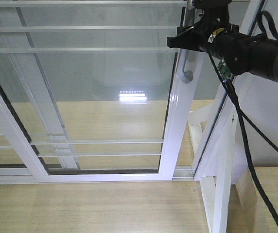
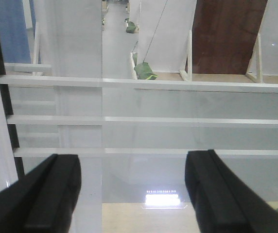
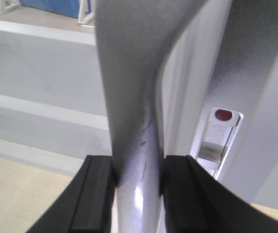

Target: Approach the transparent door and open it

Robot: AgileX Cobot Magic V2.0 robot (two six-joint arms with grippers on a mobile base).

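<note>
I held the right tool clenched on the curved handle of the transparent door, for purchase to slide it. The left tool hung released, unneeded.

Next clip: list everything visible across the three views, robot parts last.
door: one, clear glass in white frame, centre
handle: one, silver-grey, door's right edge
bars: several, white, across the glass
rear panel: one, glass, white frame, behind door at left
post: one, white, right of door
latch: one, metal with red dot, beside handle
floor: one, light wood, below door
bags: at least two, green, beyond glass
cable: one, black, hanging from right arm
left gripper: black, open, facing glass
right gripper: black, shut on handle
</note>
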